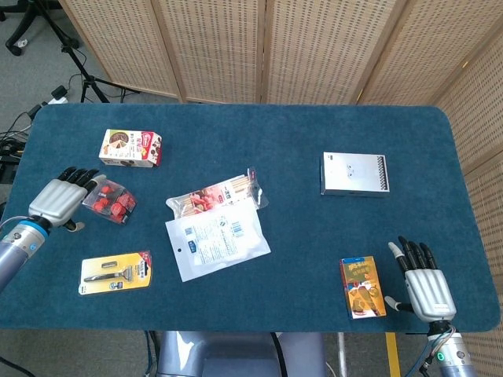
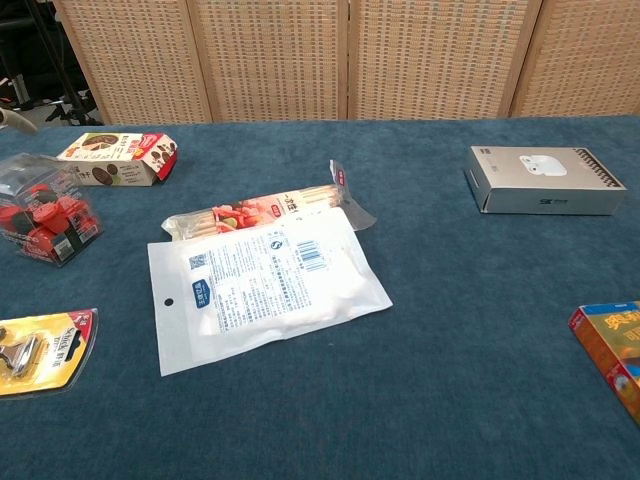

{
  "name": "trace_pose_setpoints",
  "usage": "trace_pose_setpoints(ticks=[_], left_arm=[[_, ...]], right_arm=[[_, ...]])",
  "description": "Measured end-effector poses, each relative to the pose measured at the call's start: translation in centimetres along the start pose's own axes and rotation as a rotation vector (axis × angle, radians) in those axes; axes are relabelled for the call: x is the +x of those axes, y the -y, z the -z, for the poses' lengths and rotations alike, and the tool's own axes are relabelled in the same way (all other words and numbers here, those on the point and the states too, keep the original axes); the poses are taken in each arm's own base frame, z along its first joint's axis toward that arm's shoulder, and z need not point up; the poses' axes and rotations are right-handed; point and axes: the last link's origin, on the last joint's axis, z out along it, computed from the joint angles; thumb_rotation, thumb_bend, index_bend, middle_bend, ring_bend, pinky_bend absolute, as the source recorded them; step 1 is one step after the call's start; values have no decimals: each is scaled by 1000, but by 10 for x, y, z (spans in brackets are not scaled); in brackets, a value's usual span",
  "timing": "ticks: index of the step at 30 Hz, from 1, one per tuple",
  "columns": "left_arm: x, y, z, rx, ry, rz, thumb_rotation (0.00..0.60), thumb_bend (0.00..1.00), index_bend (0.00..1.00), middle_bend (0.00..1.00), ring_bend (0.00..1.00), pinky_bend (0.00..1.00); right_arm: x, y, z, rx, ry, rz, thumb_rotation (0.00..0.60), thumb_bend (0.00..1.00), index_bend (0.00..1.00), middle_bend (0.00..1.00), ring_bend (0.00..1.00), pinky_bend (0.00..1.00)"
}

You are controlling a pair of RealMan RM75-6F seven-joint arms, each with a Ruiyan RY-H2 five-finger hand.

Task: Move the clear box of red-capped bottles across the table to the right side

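Left hand [image 1: 60,196] sits at the far left edge of the blue felt table [image 1: 299,157], its dark fingertips just beside the clear plastic box of red-capped bottles [image 1: 110,199]; from the head view I cannot tell whether they touch the box's near wall or stop just short. It holds nothing, fingers extended and slightly apart. In the chest view that hand is all but out of frame.

My reading is that the task is barely begun: the box lies flat on the left side, below the white snack carton with red end [image 1: 130,148] and above the yellow carded razor pack [image 1: 115,272], and nothing has been lifted. Everything remains: close around the box, raise it, carry it across.

Between it and the right side lie the white plastic pouch [image 1: 216,239] and the clear packet of sticks [image 1: 216,195], so I judge a carry safer than a slide. Right hand [image 1: 426,289] hovers empty, fingers spread, just beside the orange carton [image 1: 361,287], near the grey flat box [image 1: 354,173].
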Motion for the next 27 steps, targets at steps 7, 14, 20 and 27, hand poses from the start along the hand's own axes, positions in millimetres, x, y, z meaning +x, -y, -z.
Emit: trace_pose_setpoints(ticks=[7,14,20,27], left_arm=[[-7,-4,-13,-3,23,9,600,179,0,0,0,0],[-16,-10,-24,-9,49,17,600,213,0,0,0,0],[-27,-15,-35,-2,58,7,600,226,0,0,0,0],[-26,-17,-41,16,5,5,600,235,10,0,0,0]], right_arm=[[-1,0,-1,-2,5,5,600,53,20,0,0,0],[-2,0,-2,-4,11,7,600,53,20,0,0,0],[-2,0,-2,-4,10,6,600,53,19,0,0,0],[-2,1,-1,1,8,5,600,53,20,0,0,0]])
